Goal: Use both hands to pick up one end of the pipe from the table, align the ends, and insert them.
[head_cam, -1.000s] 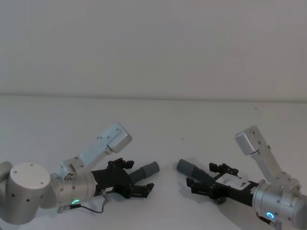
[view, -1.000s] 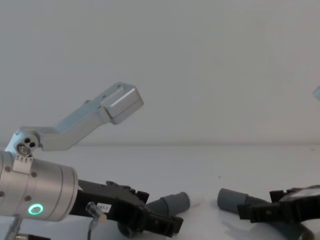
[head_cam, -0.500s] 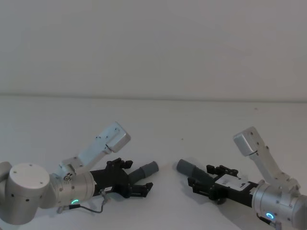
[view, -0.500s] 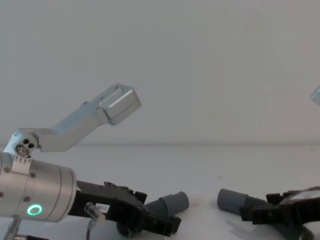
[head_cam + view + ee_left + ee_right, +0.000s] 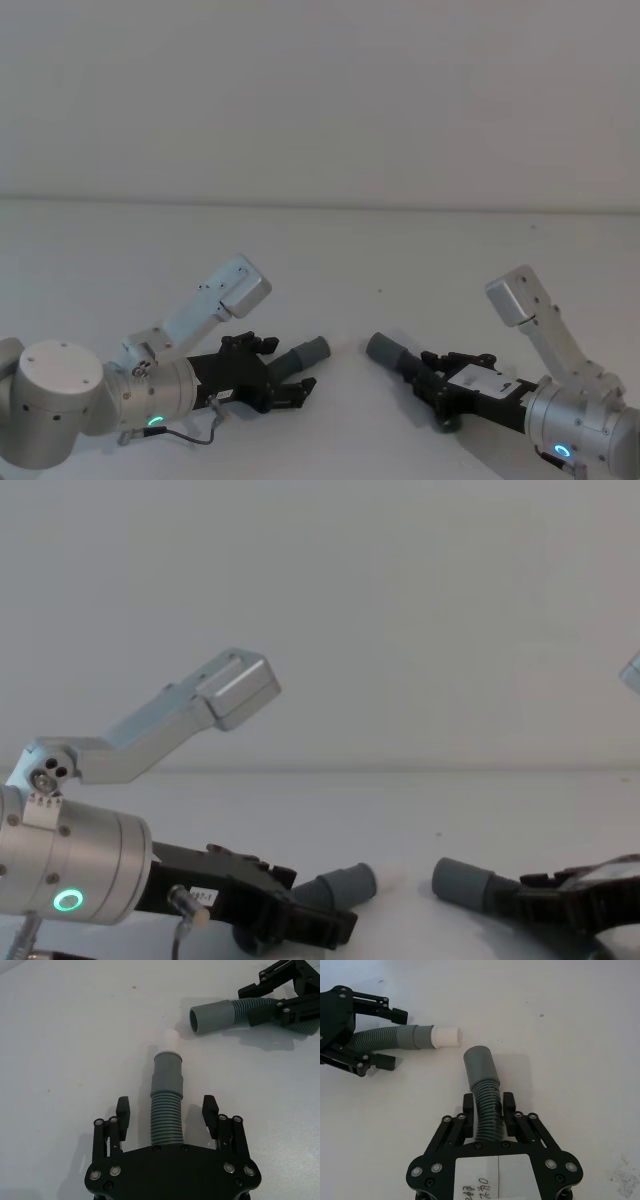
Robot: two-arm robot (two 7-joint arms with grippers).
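- Spreading under everything, the white table (image 5: 330,260) carries both hose pieces near its front middle, between the two arms.
- Two silver arm links (image 5: 215,300) angle up behind the wrists. A green ring light (image 5: 68,900) glows on the left wrist.
- The left gripper (image 5: 166,1104) lies low over the table and points toward the middle. Its fingers (image 5: 123,1110) stand apart on either side of the ribbed part, with a clear gap at each side.
- The right gripper (image 5: 488,1102) comes in from the opposite side. Its fingers (image 5: 508,1102) are pressed against both flanks of the ribbed part, clamped on it.
- The left hose piece (image 5: 166,1130) runs straight out from the left gripper's palm and lies on the table.
- The right hose piece (image 5: 487,1090) bends slightly as it leaves the right gripper.
- The left cuff (image 5: 168,1072) faces the centre.
- The right cuff (image 5: 480,1065) shows a hollow mouth in the left wrist view. It sits near the other cuff but apart from it, and the two are not in line.
- A white label (image 5: 497,1172) on the right gripper's body bears handwriting that I cannot read with certainty.
- A short white tip (image 5: 445,1036) sticks out of the left cuff, just beside the right cuff and not touching it.
- A small tag (image 5: 205,894) on the left gripper has digits too small to make out.
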